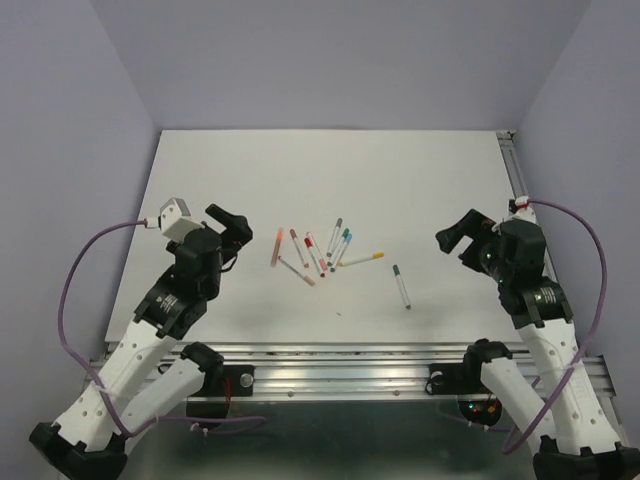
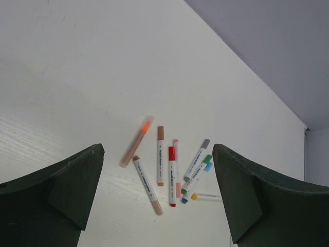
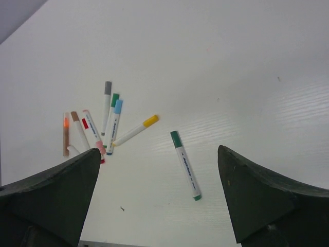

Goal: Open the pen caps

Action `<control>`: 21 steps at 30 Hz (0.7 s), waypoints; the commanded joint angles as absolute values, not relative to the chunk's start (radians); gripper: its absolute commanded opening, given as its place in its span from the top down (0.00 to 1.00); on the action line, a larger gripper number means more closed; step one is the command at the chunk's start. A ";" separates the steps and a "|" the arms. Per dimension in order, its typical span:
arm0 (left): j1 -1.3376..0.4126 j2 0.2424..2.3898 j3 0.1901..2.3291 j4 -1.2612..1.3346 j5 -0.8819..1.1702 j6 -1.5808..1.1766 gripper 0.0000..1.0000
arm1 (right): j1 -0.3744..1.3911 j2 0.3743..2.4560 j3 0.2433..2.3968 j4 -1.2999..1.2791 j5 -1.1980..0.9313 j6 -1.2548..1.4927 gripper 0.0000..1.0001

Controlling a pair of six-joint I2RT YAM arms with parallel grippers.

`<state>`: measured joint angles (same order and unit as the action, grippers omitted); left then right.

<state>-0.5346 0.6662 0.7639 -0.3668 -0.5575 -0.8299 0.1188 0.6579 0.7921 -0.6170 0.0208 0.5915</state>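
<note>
The left gripper (image 1: pixel 232 225) hangs over the table's left side, its jaws spread wide with nothing between them. To its right the pens (image 1: pixel 315 252) lie loose near the middle of the table. They have slim white barrels with coloured ends, and most lie in a fanned bunch, some touching or crossing. An orange pen (image 1: pixel 277 245) lies at the bunch's left edge, and a yellow-capped pen (image 1: pixel 362 259) juts from its right side. The pen caps (image 2: pixel 171 153), among them red, pink, brown, grey, green, blue and yellow, all sit on their barrels. A green pen (image 1: pixel 401 286) lies alone further right. The right gripper (image 1: pixel 458 235) hangs beyond it, jaws equally wide, holding nothing. The table (image 1: pixel 300 170) is matt white, with a metal rail (image 1: pixel 340 355) along its near edge. Pale lilac walls (image 1: pixel 340 60) close in three sides.
</note>
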 commanded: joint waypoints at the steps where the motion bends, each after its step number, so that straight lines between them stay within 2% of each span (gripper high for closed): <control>1: -0.534 0.724 0.759 -0.310 -0.540 -0.787 0.01 | 0.114 0.736 0.713 -0.476 -0.217 0.578 0.00; 3: -0.534 0.765 0.765 -0.308 -0.522 -0.778 0.01 | 0.115 0.788 0.703 -0.466 -0.256 0.565 0.00; 9: -0.534 0.834 0.762 -0.293 -0.479 -0.761 0.01 | 0.181 0.914 0.654 -0.442 -0.131 0.526 0.00; 12: -0.532 0.839 0.755 -0.276 -0.456 -0.758 0.01 | 0.262 0.956 0.660 -0.445 -0.088 0.511 0.00; 16: -0.532 0.833 0.744 -0.250 -0.436 -0.750 0.01 | 0.452 1.048 0.670 -0.454 0.120 0.543 0.00; 21: -0.532 0.815 0.736 -0.262 -0.442 -0.750 0.01 | 0.528 1.193 0.704 -0.460 0.219 0.557 0.00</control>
<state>-0.5346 0.8467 0.7586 -0.2939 -0.4389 -0.7670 0.5003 1.1351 0.6582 -0.4839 0.0807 0.5468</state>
